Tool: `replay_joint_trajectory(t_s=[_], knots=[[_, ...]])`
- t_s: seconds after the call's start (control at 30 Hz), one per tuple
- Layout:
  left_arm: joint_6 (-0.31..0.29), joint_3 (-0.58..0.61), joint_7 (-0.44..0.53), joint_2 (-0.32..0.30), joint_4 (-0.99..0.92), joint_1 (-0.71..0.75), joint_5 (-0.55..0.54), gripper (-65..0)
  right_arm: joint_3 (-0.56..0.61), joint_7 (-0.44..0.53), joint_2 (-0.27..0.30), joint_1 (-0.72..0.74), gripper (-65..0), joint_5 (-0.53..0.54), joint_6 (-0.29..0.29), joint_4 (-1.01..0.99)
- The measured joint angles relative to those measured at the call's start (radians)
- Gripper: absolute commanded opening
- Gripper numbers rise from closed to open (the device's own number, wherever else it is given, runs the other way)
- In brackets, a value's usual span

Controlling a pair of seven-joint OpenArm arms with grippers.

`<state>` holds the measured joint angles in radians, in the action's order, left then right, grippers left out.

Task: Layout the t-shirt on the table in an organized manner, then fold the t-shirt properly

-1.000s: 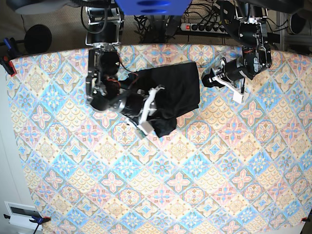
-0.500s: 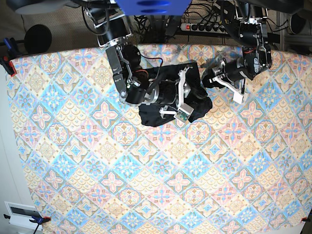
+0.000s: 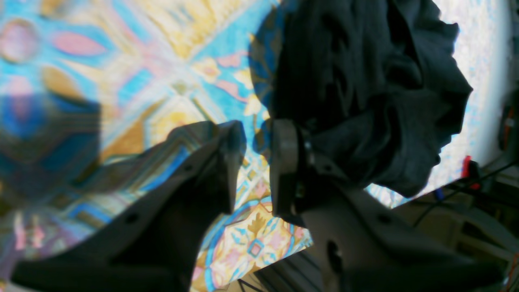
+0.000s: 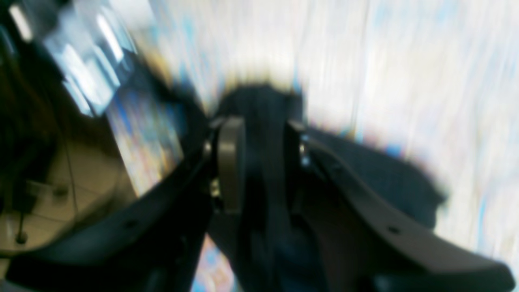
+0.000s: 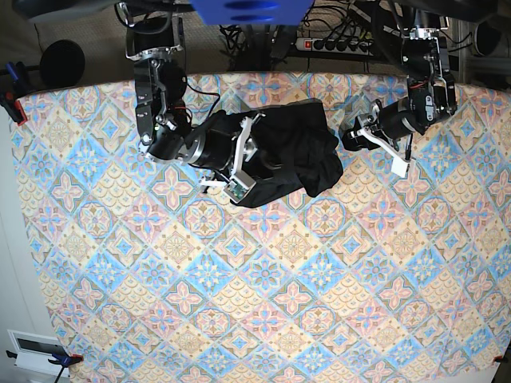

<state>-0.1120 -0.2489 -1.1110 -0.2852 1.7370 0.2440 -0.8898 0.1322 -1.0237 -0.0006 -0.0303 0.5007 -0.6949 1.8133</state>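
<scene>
T-shirt [image 5: 291,155] lies bunched in a dark heap at the far middle of the desk [image 5: 263,319], on the tile-patterned cloth, nowhere near flat. No sleeve, collar or hem can be made out in the base view; the garment is solid black and folds hide its outline.

Right gripper [image 5: 239,163] sits at the heap's near-left edge. Right wrist view is motion-blurred, but black fabric [image 4: 263,170] fills the gap between the jaws, which stand partly apart. Whether the cloth is pinched or just lying between them: cannot tell.

Left gripper [image 3: 253,174] hangs just beside the heap's other side. Its jaws stand at a narrow gap with only the patterned cloth showing between them, so nothing is held. One fingertip [image 3: 284,162] is close against the fabric edge.

Step in hand, as I judge it: spreading out, folding not yet begun.

Notes for doing it well:
- Take an edge layer only, not a thick wad, so the shirt opens rather than drags as a lump.
- Both grippers should hold opposite edges, then pull apart low over the desk.
- Heap sits near the far edge; draw it toward the open centre.
- Avoid pinching the covering cloth along with the shirt.
</scene>
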Motion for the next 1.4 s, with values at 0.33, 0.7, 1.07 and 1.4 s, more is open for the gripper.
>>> replay_joint_trajectory(t_s=[0.33, 0.7, 1.07, 1.4], knots=[[-0.087, 0.038, -0.068, -0.054, 0.174, 0.045, -0.214, -52.1, -0.039, 0.019, 0.048, 0.015, -48.9, 0.019, -0.001, -0.061], [-0.066, 0.072, -0.077, -0.029, 0.204, 0.055, -0.061, -45.8, -0.095, 0.029, 0.056, 0.023, -48.9, 0.020, 0.002, -0.105], [-0.040, 0.249, -0.074, 0.079, 0.142, -0.034, 0.170, -42.0, -0.093, 0.029, 0.056, 0.023, -48.9, 0.019, -0.001, -0.105], [-0.076, 0.288, -0.079, 0.033, 0.199, 0.035, 0.069, -65.0, -0.101, 0.029, 0.056, 0.022, -48.9, 0.019, -0.001, -0.105]])
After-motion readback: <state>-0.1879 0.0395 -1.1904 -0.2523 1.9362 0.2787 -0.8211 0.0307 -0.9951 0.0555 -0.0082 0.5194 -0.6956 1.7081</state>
